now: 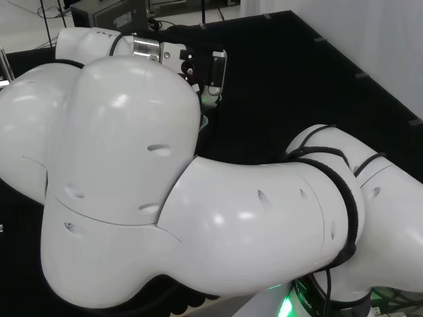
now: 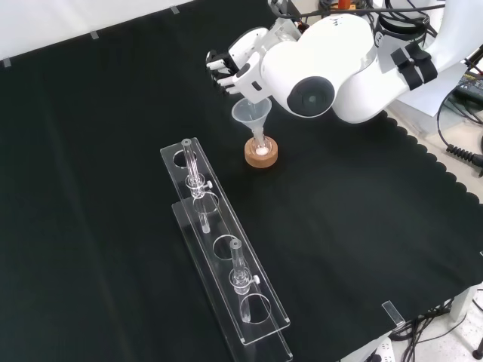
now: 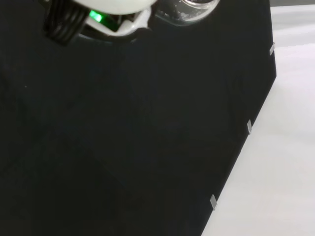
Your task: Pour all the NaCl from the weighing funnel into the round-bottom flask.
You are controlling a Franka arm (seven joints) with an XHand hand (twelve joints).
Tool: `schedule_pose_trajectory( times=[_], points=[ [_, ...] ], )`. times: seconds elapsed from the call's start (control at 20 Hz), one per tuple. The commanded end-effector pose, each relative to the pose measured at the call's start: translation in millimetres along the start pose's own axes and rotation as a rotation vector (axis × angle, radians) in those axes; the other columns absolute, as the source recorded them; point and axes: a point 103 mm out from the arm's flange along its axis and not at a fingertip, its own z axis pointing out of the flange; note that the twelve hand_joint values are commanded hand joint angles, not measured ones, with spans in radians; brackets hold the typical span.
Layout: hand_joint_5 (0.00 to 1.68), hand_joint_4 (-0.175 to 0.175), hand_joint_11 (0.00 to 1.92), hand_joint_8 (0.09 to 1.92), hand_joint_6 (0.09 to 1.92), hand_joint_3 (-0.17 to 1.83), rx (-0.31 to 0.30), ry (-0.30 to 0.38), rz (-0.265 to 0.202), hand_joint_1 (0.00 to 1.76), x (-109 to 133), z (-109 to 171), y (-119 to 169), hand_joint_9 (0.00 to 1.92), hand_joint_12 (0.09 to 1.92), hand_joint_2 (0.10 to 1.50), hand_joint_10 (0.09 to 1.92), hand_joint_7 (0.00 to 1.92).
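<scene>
So the robot hand [image 2: 230,66] hangs over the far side of the counter [image 2: 90,188] in the front view, fingers curled, but the arm's big white link [image 2: 317,68] blocks part of it, so I can't tell whether it's clamped on anything. Right under it there's a clear funnel [image 2: 250,115] sitting upright in the neck of the round-bottom flask [image 2: 261,148], which rests on a cork ring [image 2: 261,156]; something white shows inside the flask. Nearer the camera stands a clear rack [image 2: 226,256] with glass pieces in it.
</scene>
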Motion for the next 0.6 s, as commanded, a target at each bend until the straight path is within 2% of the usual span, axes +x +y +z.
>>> schedule_pose_trajectory(
  times=[0.05,0.2,0.35,0.6],
  points=[
    [1.13,0.144,0.84,0.67,0.99,0.78,-0.002,0.001,0.000,1.10,-0.4,-1.4,-0.1,1.13,1.03,0.66,0.40,0.80],
    [1.13,0.145,0.84,0.67,0.99,0.78,0.000,-0.011,0.001,1.10,-0.6,-1.8,0.1,1.13,1.03,0.66,0.40,0.80],
    [1.13,0.146,0.84,0.67,0.99,0.78,0.008,-0.055,0.002,1.10,1.3,-4.2,0.0,1.13,1.03,0.66,0.40,0.80],
    [1.13,0.147,0.84,0.67,0.99,0.78,0.022,-0.070,0.006,1.10,3.0,-8.8,-0.1,1.13,1.03,0.66,0.40,0.80]
  ],
)
